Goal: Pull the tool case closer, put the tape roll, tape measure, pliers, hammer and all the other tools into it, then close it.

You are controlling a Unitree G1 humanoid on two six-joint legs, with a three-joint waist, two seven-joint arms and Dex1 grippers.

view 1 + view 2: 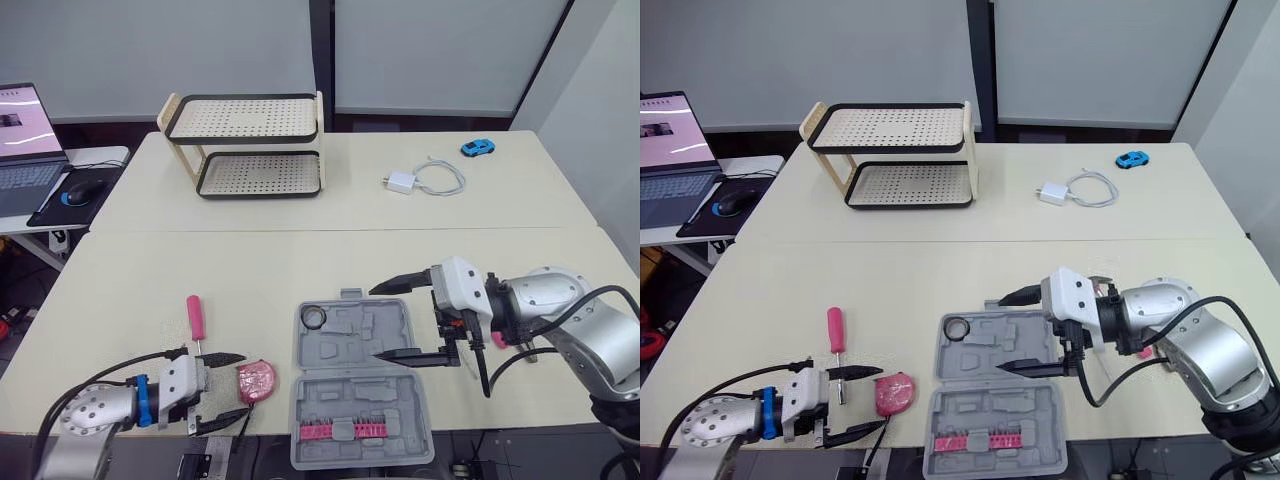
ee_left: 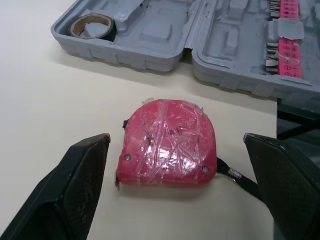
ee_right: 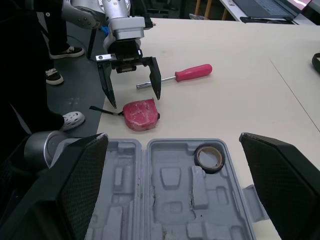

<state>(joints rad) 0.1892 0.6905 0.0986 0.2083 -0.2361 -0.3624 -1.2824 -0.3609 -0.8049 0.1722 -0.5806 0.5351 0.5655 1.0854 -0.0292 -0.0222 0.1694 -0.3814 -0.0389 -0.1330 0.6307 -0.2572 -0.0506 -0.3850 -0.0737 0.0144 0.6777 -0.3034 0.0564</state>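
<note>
Open left gripper (image 1: 240, 385) astride the tape measure (image 1: 256, 381)
Lower left of the frame, its fingers stand apart either side of the pink tape measure, not touching; case (image 1: 340, 400) lies open at lower centre, tape roll (image 1: 315, 317) in its upper-left corner; right gripper (image 1: 376, 322) spread wide over it; screwdriver (image 1: 195, 318) at left.

Head eyes look down from high; wrist cameras sit low and close, both seeing the tape measure (image 2: 167, 150)
</note>
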